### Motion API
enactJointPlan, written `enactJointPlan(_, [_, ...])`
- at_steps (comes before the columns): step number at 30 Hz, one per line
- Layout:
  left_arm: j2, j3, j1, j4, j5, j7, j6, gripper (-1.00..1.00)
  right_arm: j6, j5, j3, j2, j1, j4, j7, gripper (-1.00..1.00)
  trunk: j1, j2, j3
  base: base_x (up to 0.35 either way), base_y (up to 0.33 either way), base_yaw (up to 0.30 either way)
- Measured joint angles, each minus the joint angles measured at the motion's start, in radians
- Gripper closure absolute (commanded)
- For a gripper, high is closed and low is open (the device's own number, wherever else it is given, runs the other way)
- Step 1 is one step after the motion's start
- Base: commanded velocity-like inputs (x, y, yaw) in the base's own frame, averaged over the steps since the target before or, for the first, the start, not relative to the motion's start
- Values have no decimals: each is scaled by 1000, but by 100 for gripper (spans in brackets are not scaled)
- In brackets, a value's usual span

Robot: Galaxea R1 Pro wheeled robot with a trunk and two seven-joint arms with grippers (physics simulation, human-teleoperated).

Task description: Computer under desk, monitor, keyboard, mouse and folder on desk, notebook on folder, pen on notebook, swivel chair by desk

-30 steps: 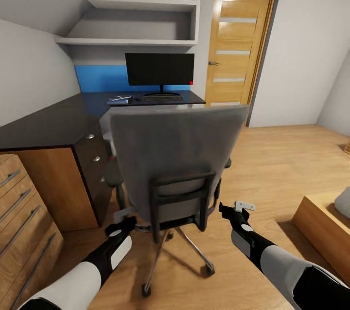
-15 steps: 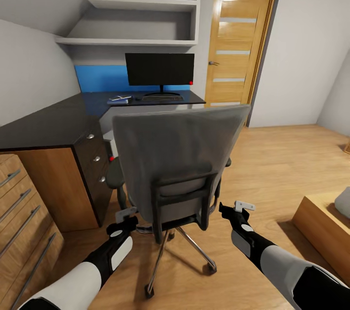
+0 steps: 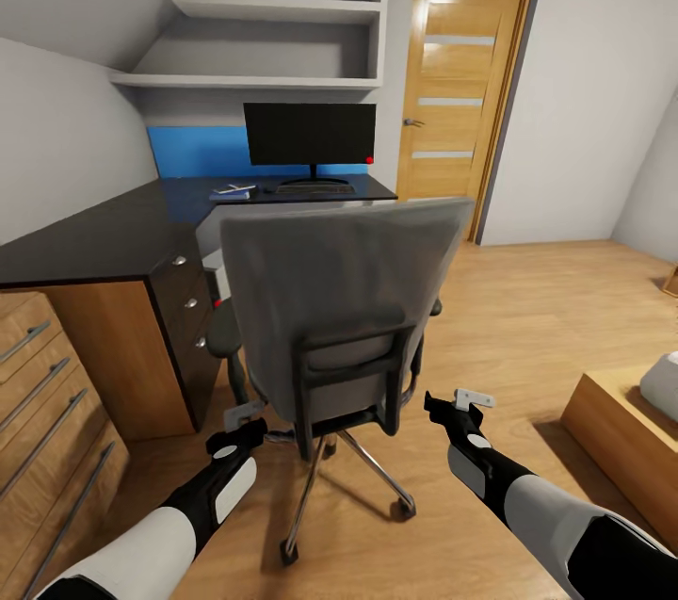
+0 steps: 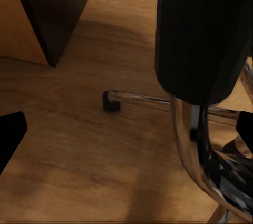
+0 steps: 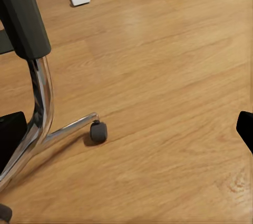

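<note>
The grey swivel chair (image 3: 344,299) stands with its back to me, close in front of the black desk (image 3: 104,242). On the far desk wing stand the monitor (image 3: 311,134) and the keyboard (image 3: 314,189). To their left lies the blue folder (image 3: 235,196) with something pale on top, too small to tell apart. The pale computer (image 3: 215,272), with its red light, peeks out beside the drawers. My left gripper (image 3: 240,435) and right gripper (image 3: 441,408) hang open and empty, low on either side of the chair's base. The chrome legs (image 4: 184,129) and a castor (image 5: 98,131) are close.
A light oak cabinet (image 3: 42,393) with bar handles is at my near left. A low wooden bed frame (image 3: 612,430) sits at the right. The wooden door (image 3: 457,91) is behind the desk's right end. Bare wood floor stretches to the right of the chair.
The chair is a little farther away from me. The view has drawn back slightly. Both grippers keep their place and stay open.
</note>
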Motion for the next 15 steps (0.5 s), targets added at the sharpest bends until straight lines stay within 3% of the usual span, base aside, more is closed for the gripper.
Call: enactJointPlan(15, [0,0,0,7,0,0,-1,-100,1,0,0,0,0,0,-1,-100,0,0,0,-13,-1,0])
